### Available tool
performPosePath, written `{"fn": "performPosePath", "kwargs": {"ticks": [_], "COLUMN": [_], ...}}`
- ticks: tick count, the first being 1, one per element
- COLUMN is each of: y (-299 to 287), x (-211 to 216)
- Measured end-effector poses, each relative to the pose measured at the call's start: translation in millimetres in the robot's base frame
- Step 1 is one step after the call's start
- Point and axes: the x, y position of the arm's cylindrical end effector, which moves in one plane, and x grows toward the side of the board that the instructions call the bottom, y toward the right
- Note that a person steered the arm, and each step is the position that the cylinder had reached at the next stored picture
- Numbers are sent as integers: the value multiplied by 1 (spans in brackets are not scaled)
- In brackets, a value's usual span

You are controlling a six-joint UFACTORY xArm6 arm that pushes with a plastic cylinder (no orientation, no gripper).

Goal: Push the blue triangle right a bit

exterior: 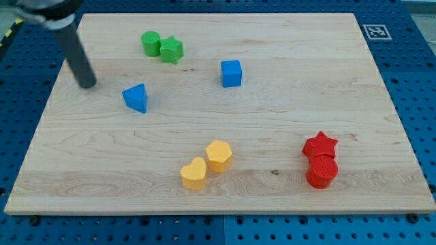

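The blue triangle [136, 98] lies on the wooden board [272, 116] at the view's upper left. My tip [88, 84] rests on the board to the left of the blue triangle and slightly above it, a clear gap apart. A blue cube [231, 73] sits to the right of the triangle, toward the view's top middle.
A green cylinder [150, 43] and a green star [172, 50] touch each other near the view's top. A yellow heart [194, 174] and a yellow hexagon [219, 156] sit at the bottom middle. A red star [320, 145] and a red cylinder [321, 171] sit at the bottom right.
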Motion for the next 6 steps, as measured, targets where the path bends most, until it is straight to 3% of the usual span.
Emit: {"fn": "performPosePath", "kwargs": {"ticks": [1, 5, 6], "y": [-3, 152, 137], "x": [42, 19, 12]}}
